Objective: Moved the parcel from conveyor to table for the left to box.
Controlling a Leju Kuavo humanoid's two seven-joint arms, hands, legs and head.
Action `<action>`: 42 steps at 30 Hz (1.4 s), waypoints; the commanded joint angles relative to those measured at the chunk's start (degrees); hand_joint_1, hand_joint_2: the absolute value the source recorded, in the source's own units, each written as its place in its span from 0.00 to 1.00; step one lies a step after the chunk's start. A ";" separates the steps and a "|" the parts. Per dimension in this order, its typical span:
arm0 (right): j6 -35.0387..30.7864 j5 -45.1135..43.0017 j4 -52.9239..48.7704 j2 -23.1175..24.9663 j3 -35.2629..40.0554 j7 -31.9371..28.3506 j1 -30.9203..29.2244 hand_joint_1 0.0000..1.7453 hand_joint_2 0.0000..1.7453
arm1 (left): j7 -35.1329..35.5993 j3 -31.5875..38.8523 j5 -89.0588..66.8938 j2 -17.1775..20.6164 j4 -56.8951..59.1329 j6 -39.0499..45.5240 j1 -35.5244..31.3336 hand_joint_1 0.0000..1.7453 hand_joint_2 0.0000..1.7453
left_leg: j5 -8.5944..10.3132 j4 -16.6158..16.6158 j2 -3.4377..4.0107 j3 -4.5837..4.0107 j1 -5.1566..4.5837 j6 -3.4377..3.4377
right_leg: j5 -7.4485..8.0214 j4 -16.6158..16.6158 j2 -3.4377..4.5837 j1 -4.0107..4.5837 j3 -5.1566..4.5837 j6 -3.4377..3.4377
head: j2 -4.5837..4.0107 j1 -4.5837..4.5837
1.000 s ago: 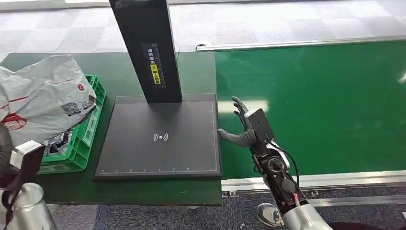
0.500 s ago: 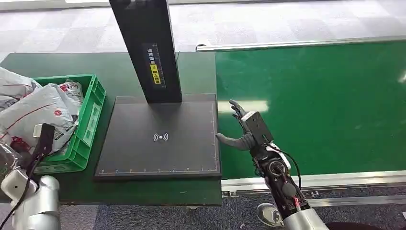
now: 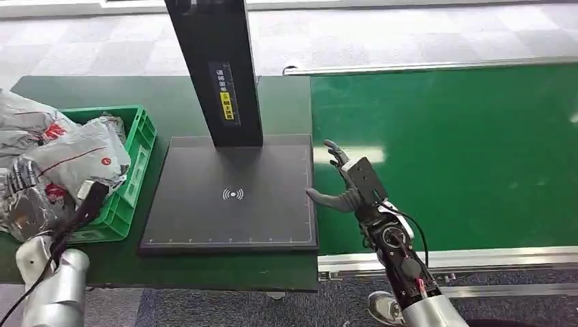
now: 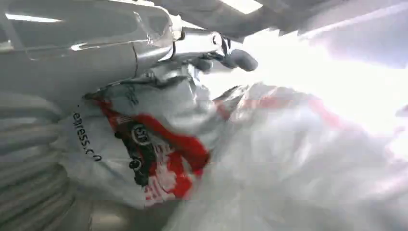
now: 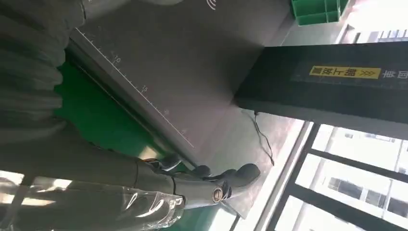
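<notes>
While its fingers stay hard to make out behind crumpled plastic, the left hand (image 3: 27, 204) sits low at the near left corner of the table (image 3: 177, 102), pressed into the grey parcel (image 3: 75, 157) with red markings. In the left wrist view that same parcel (image 4: 159, 154) bulges right against the hand (image 4: 62, 72); whether the fingers actually clasp it I cannot tell. The parcel lies in the green crate (image 3: 133, 184), heaped over its near rim with other grey bags. Just beside the crate is the dark scanner plate (image 3: 232, 197) with its black post (image 3: 215, 68). Over at the plate's right edge, the right hand (image 3: 344, 184) hovers with its fingers spread and nothing in them, above the green conveyor (image 3: 463, 150).
</notes>
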 commanded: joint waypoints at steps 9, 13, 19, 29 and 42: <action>1.37 -1.14 10.54 1.56 3.24 -2.78 -8.07 0.00 1.00 | -16.37 -0.54 22.60 -15.21 -32.45 1.99 9.06 0.00 1.00 | -0.14 0.04 0.25 -0.23 -0.06 0.11 | 0.08 -0.08 0.25 -0.02 -0.30 0.06 | 0.00 -0.04; 1.14 -0.98 11.63 1.48 2.95 -3.75 -8.55 0.00 1.00 | -16.37 -1.08 22.49 -15.24 -25.36 1.99 7.50 0.00 0.00 | -0.06 -0.04 0.12 -0.25 -0.12 0.11 | 0.08 -0.09 0.10 -0.09 -0.32 0.08 | 0.00 -0.02; 0.94 -1.24 10.71 1.07 2.94 -3.98 -7.96 0.00 1.00 | -16.37 -10.01 34.88 -13.91 -19.71 1.99 8.03 0.00 0.00 | -0.06 -0.07 0.11 -0.22 -0.12 0.09 | 0.08 -0.12 0.10 -0.09 -0.28 0.07 | 0.00 -0.04; 2.42 -10.77 13.17 2.65 -1.44 -7.15 -8.10 0.00 1.00 | -9.44 -43.60 66.92 -10.31 -18.93 -18.03 12.28 0.00 1.00 | -0.07 0.02 -0.07 -0.36 -0.10 0.09 | 0.05 -0.06 -0.04 -0.07 -0.38 0.08 | -0.02 -0.02; -0.49 -18.96 13.64 3.49 -0.25 -7.09 -5.03 0.00 1.00 | -5.33 -51.94 64.51 -11.39 -8.66 -29.12 7.69 0.00 1.00 | -0.12 -0.04 0.15 -0.28 -0.10 0.07 | 0.07 -0.15 0.12 -0.09 -0.38 0.07 | 0.00 -0.04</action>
